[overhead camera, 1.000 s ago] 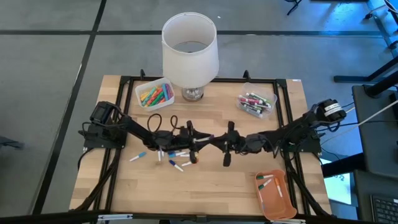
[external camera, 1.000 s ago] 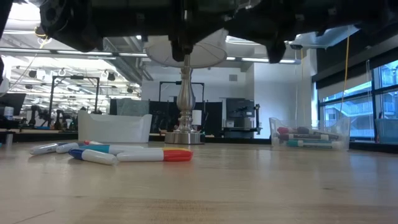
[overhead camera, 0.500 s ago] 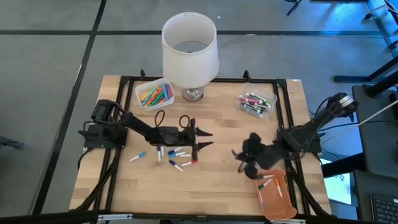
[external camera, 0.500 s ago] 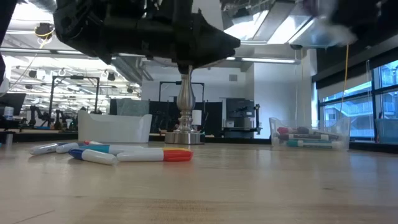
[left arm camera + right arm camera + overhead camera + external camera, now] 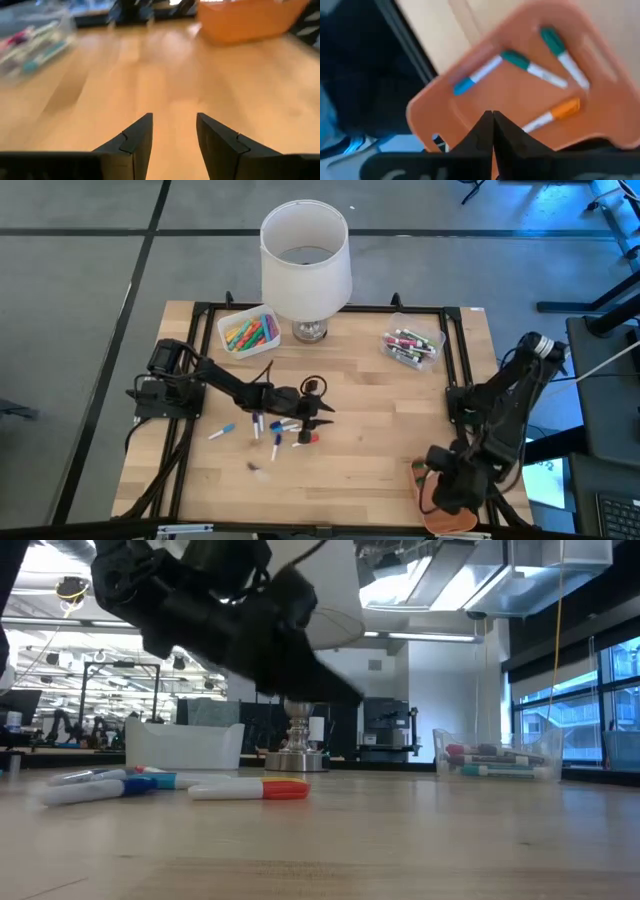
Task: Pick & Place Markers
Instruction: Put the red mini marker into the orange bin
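Markers: a loose scatter on the bare wood, in front of the lamp and a little toward the left arm's side — short white barrels with blue, red and other coloured caps; in the low view one with an orange-red cap lies flat beside blue-capped ones.
Open room: the bench is bare between the scatter and the orange tray; a black frame runs just inside the bench's edges on the far side and both flanks.
Left gripper: low over the lamp-side edge of the scatter, jaws parted with nothing between them; the left wrist view shows mostly bare wood past its fingers.
Right gripper: well away from the lamp, over the orange tray at the near right corner of the bench; jaws pressed together and empty in the right wrist view.
Orange tray, contents: two teal-capped markers, one blue-capped and one orange-capped, lying loose on its floor.
White bin: just left of the lamp's base — bright orange, yellow, green and pink markers.
Clear bin: right of the lamp's base; darker markers with red, green and teal caps.
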